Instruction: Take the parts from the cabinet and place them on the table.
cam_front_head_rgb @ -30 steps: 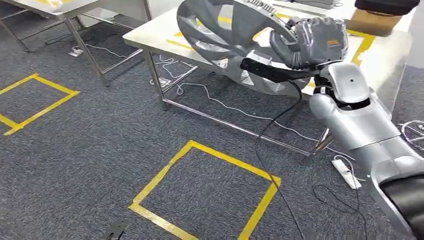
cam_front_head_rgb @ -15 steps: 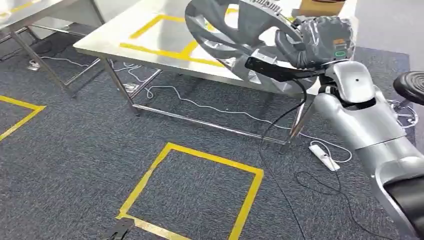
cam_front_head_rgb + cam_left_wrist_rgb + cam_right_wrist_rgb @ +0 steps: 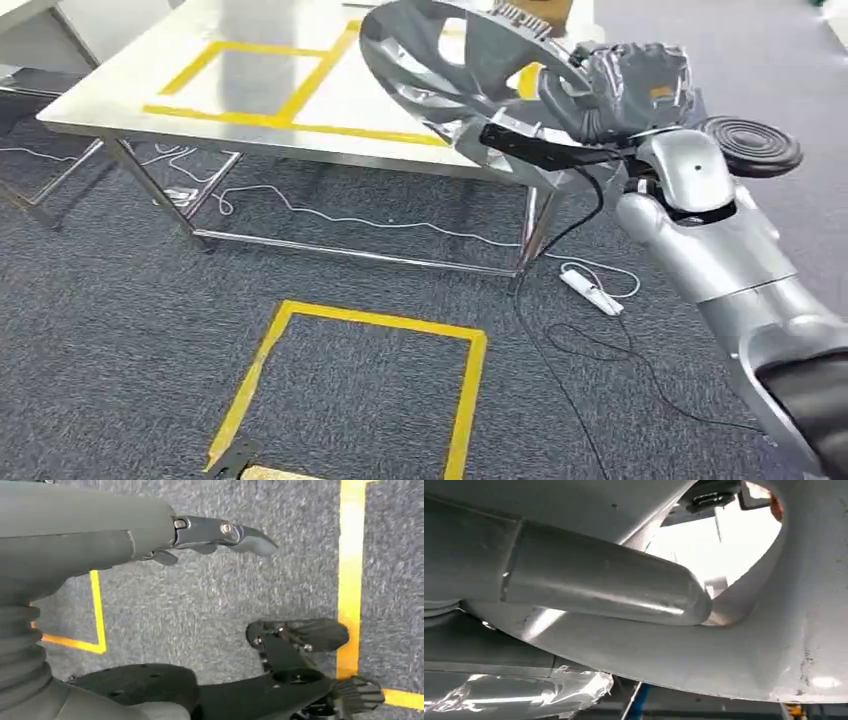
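Your right hand (image 3: 625,85) grips the wheel cover (image 3: 450,60) by a spoke, carried at one o'clock above the near edge of the desk (image 3: 120,100). Lower too soon and its rim may strike that edge and twist loose. Your left hand (image 3: 220,532) hangs empty, fingers extended.
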